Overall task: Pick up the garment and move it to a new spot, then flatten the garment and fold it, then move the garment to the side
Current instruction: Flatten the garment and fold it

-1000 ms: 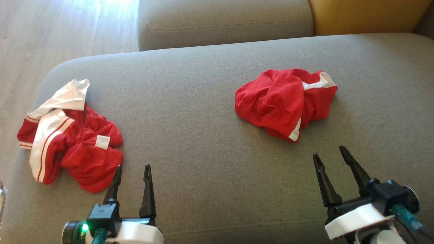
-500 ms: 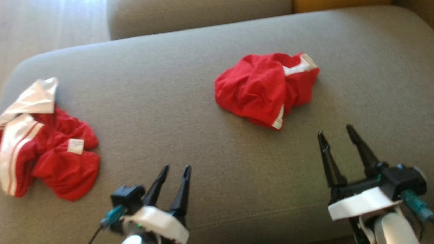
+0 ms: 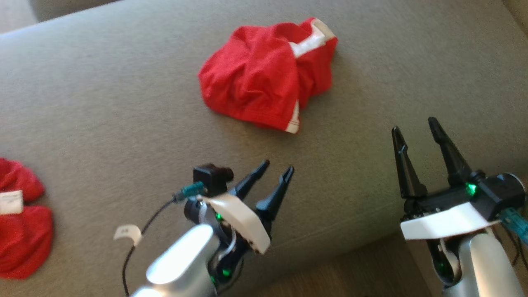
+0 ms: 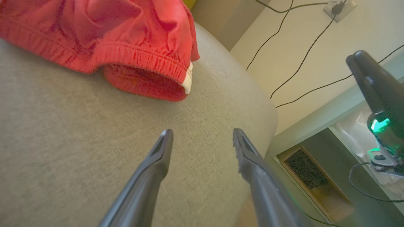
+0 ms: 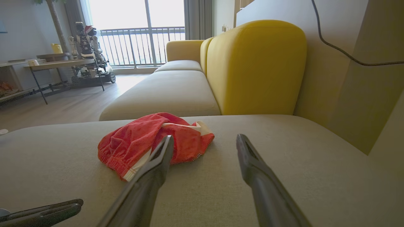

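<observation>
A crumpled red garment with white trim lies on the grey sofa cushion. My left gripper is open, a short way in front of the garment's near hem and angled toward it, holding nothing. In the left wrist view the garment lies beyond the open fingers, apart from them. My right gripper is open and empty, to the right of the garment near the cushion's front edge. The right wrist view shows the garment ahead and left of its fingers.
A second red garment with a white tag lies at the cushion's far left. The cushion's front edge and wood floor are just below the grippers. A yellow sofa back rises behind the cushion. Cables hang on the wall.
The camera has turned right and down, so everything has shifted up and left in the picture. My left gripper has reached forward and right toward the garment. Both grippers stay open.
</observation>
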Robot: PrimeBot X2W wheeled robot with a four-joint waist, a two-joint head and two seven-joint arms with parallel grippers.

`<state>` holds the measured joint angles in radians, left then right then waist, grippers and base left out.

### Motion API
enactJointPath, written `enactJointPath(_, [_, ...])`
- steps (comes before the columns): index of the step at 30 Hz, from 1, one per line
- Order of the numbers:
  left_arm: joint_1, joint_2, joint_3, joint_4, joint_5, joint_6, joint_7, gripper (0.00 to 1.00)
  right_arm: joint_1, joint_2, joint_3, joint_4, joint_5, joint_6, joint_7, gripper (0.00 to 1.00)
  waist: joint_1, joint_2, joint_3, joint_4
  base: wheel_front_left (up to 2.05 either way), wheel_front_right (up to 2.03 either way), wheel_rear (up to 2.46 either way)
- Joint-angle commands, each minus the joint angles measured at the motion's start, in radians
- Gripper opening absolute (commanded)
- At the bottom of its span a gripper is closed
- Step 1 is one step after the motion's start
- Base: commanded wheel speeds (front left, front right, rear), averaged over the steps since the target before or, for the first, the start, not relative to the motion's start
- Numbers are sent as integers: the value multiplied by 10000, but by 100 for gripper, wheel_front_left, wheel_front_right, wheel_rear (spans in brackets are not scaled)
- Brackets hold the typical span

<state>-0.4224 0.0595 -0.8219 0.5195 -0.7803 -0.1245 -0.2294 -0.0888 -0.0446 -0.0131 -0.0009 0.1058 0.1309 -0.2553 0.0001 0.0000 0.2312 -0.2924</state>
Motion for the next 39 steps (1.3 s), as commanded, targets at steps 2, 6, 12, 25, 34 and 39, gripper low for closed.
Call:
enactJointPath(2, [-689,125,117,-9,-233,-58,-121,100,-360,-56,207,-420,117,-2,-65,100,-1,0,490,-563,0,0,0])
enactJointPath(6, [-1170,160,-109,456,-565,-59,-244,100,-423,-56,208,-480,231,-2,-65,100,-1,0,714,-850,0,0,0])
enactJointPath(12, [-1656,270,-438,1134,-396,-60,-313,100,-460,-56,329,-493,317,-2,-65,100,-1,0,869,-1068,0,0,0])
enactJointPath(25, [-1565,32,1047,548,845,-61,-322,97,-486,-56,381,-501,355,-2,-65,100,-1,0,1072,-1053,0,0,0])
enactJointPath(34, [-1903,-82,880,427,799,-61,-322,47,-754,-56,480,-567,348,-2,-65,100,-1,0,1308,-1164,0,0,0])
enactJointPath(39, [-1999,-89,974,327,739,-61,-323,0,-758,-56,458,-566,352,-2,-65,100,-1,0,1334,-1207,0,0,0])
